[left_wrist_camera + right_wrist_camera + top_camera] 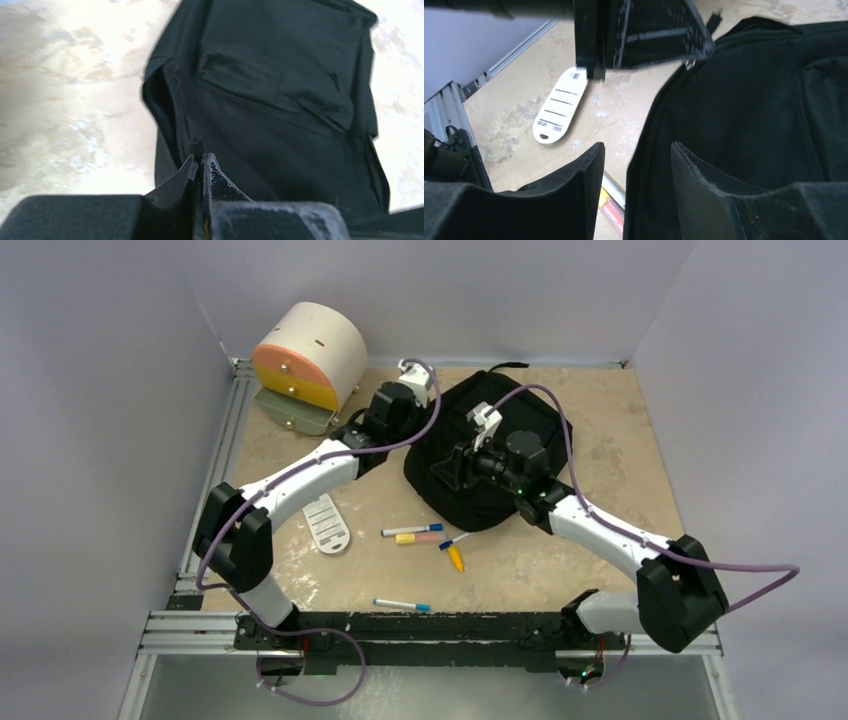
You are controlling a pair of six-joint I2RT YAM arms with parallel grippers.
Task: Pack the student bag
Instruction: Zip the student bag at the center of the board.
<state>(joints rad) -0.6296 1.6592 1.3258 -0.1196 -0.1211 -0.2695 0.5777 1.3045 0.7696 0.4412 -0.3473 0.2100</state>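
The student bag (505,445), a large black fabric backpack, lies flat in the middle of the table. My left gripper (201,156) is at the bag's far-left edge (425,398), shut on the black zipper pull (197,146) at the end of an opened zipper line. My right gripper (636,147) hangs over the bag's left side (446,468). It is open, and the edge of the student bag (734,110) runs up between its fingers without being gripped.
A cream-and-orange drum box (308,360) stands at the back left. In front of the bag lie a white oval card (327,523), a blue-capped marker (410,531), a pink-and-yellow highlighter (420,538), a yellow piece (455,559) and another pen (402,604).
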